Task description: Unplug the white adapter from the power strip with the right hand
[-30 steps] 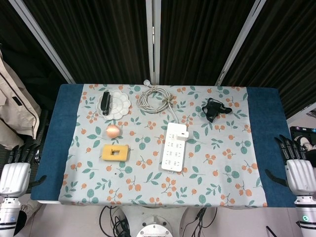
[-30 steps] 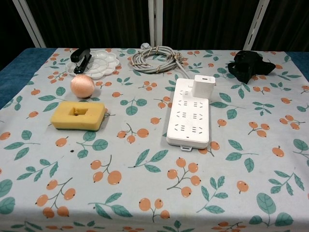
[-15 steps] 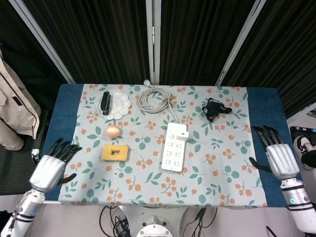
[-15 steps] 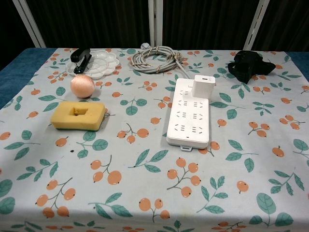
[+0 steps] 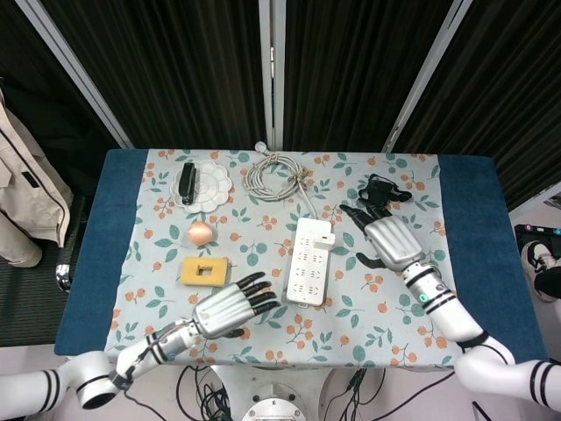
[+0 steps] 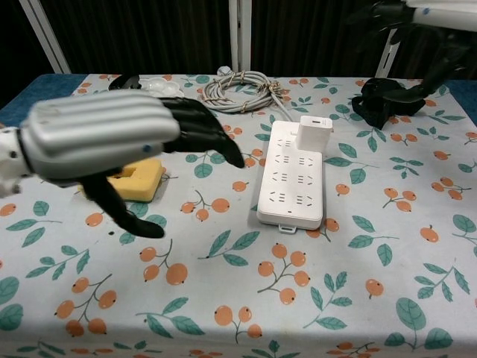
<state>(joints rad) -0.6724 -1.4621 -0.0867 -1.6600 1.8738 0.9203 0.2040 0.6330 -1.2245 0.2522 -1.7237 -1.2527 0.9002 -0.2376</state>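
Observation:
A white power strip (image 5: 308,261) (image 6: 293,180) lies in the middle of the floral cloth, with the white adapter (image 5: 322,238) (image 6: 314,133) plugged into its far end. My right hand (image 5: 390,240) hovers open just right of the adapter, fingers spread, touching nothing; its fingers, thumb and lower part show at the top right of the chest view. My left hand (image 5: 232,307) (image 6: 112,142) is open above the cloth, left of the strip's near end, and fills the left of the chest view.
A coiled grey cable (image 5: 276,174) runs from the strip's far end. A black object (image 5: 379,192) lies behind my right hand. A yellow sponge (image 5: 204,270), a peach ball (image 5: 201,232) and a white palette with a black stapler (image 5: 188,181) sit at left.
Both hands have swung in from the table's side edges over the cloth: the right one to beside the adapter, the left one to near the strip's front-left. Objects have not moved.

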